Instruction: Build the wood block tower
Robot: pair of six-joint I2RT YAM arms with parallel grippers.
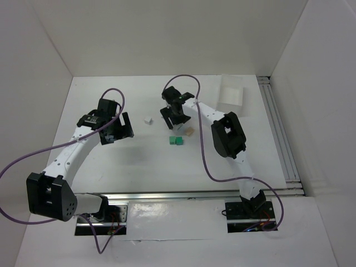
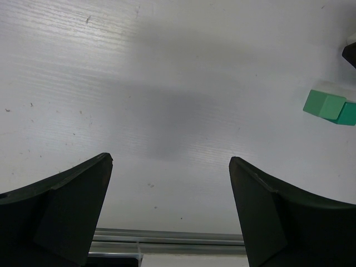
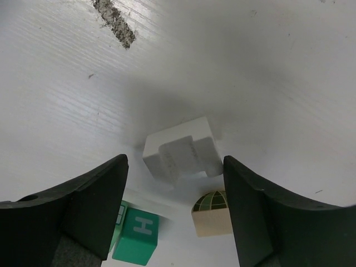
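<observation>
**Both claws are gaping empty; the tower's pieces are lying loose mid-bench**

You are reaching the left arm out over the left half of the bench (image 1: pixel 83 111). The left claw (image 1: pixel 118 133) is hanging released above bare surface, its fingers (image 2: pixel 67 211) spread wide with nothing between them.

You are stretching the right arm toward the middle. The right claw (image 3: pixel 175 164) is also standing released, and it is looking down on a white notched block (image 3: pixel 181 156) without touching it.

The bench is showing white and faintly ribbed, with a dark scuff (image 3: pixel 114 22). Plain white walls (image 1: pixel 167 33) are closing it in. A metal rail (image 1: pixel 194 194) is running along the near edge, and a clear tray (image 1: pixel 231 92) is sitting at the far right.

No tower is standing. The green cubes (image 1: pixel 176 141) are lying side by side flat on the bench, just in front of the right claw. Their pair is running left to right in the top view, and one cube is showing an H face (image 3: pixel 142 228) upward. The tan piece (image 1: pixel 189 132) is resting just beside them, to their right, its green dome pattern (image 3: pixel 210 200) facing sideways. A small white cube (image 1: pixel 148 119) is sitting apart, between the two claws.
</observation>
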